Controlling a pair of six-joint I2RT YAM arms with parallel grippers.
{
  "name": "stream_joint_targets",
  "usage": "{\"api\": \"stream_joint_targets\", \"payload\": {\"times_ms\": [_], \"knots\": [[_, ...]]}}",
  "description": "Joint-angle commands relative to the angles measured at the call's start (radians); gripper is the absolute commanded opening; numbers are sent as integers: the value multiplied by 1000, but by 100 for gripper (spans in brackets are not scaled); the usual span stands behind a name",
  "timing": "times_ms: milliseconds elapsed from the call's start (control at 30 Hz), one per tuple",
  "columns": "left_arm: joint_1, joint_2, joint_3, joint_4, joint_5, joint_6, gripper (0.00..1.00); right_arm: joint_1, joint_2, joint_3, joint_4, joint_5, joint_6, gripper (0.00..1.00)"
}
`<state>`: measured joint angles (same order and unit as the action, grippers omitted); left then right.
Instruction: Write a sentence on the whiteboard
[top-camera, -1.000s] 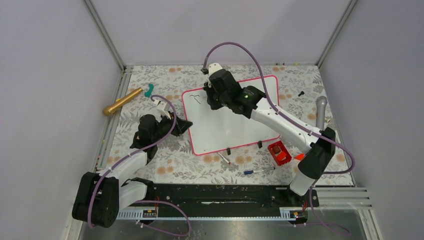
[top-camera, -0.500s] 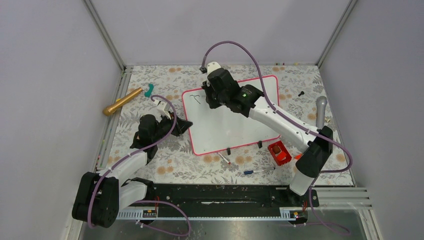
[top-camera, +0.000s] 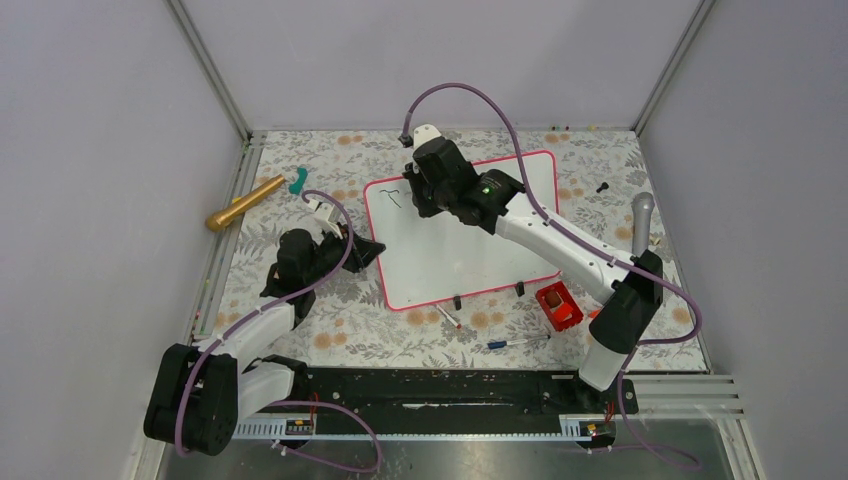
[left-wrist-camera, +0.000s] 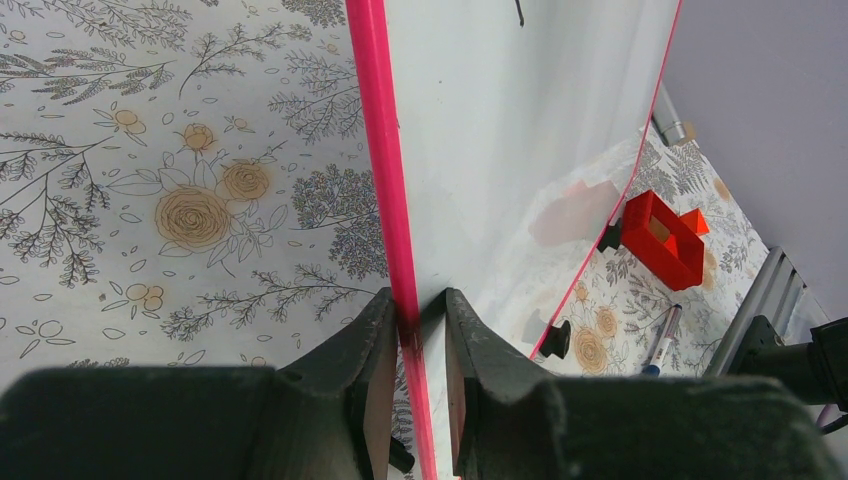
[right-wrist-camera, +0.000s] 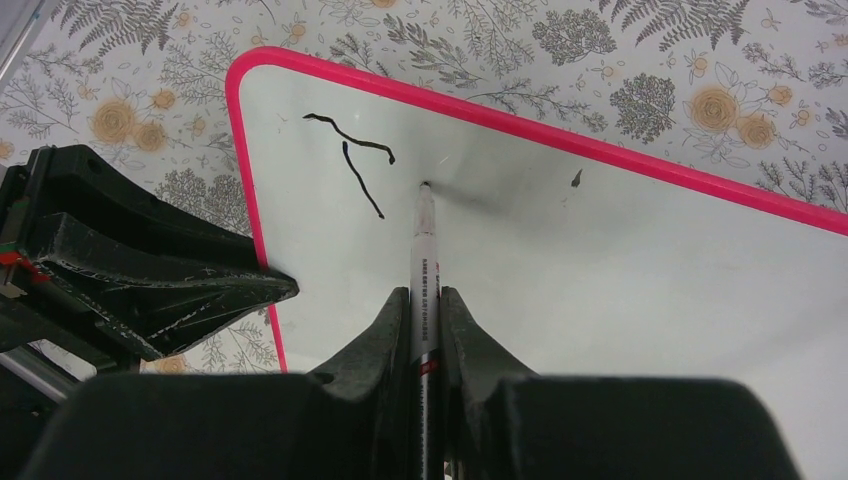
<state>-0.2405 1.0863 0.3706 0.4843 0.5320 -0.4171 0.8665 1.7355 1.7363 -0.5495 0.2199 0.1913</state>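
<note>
Floral tabletop (top-camera: 350, 330) — L fingers (left-wrist-camera: 372, 345) tight on whiteboard (left-wrist-camera: 500, 150) frame, R fingers (right-wrist-camera: 394, 330) round marker (right-wrist-camera: 425, 255) — wrist cams only.

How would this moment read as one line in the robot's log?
left gripper: clamping whiteboard frame | right gripper: gripping marker, tip at board | sentence: two strokes only

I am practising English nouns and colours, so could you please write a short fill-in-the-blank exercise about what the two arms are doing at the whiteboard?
1. The right gripper is shut on a slim white ____, its tip on the glossy white whiteboard.
2. The left gripper is shut on the whiteboard's thin ____ frame.
3. The black strokes beside the tip resemble the letter ____.
Missing words: marker; pink; T.
</note>
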Motion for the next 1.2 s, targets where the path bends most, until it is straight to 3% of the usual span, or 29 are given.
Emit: {"api": "stream_joint_targets", "payload": {"times_ms": [0,1167], "knots": [[-13,-12,-7,36,-16,51,0,11,-9,37,-5,26,-4,0],[-21,-14,-2,28,-20,57,0,11,-79,-10,-19,19,-7,0]]}}
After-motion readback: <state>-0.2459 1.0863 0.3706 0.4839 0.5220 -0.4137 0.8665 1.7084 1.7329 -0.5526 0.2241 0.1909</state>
